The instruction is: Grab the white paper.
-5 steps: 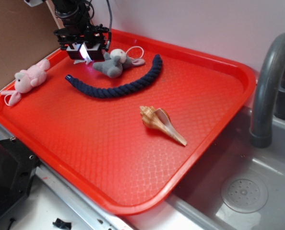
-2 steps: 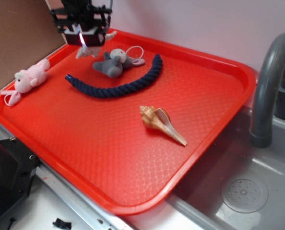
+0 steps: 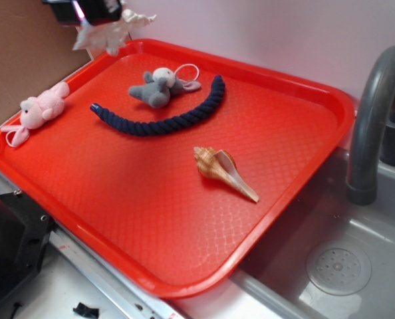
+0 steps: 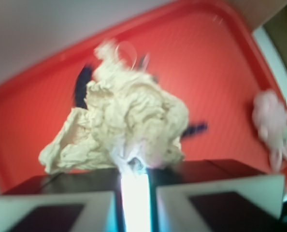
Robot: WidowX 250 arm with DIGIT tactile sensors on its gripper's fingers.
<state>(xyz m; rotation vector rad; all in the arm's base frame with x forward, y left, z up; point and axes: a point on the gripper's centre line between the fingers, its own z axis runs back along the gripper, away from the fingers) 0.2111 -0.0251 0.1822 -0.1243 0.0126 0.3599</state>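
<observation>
The white paper (image 3: 111, 32) is a crumpled off-white wad with jagged edges, hanging in the air above the tray's far left corner. My gripper (image 3: 86, 14) is shut on it, mostly cut off by the top edge of the exterior view. The wrist view shows the paper (image 4: 124, 123) bulging out past my gripper (image 4: 135, 169), whose jaws stand close together with the paper's lower edge pinched between them. The red tray (image 4: 27, 111) lies well below.
On the red tray (image 3: 151, 199) lie a grey plush toy (image 3: 156, 86), a dark blue rope (image 3: 164, 116), a pink plush toy (image 3: 39, 111) at the left rim and a tan seashell (image 3: 224, 171). A sink with a grey faucet (image 3: 374, 113) is to the right.
My gripper has risen from the tray's far left corner with the white paper in it, lifting it clear of the tray and slightly left.
</observation>
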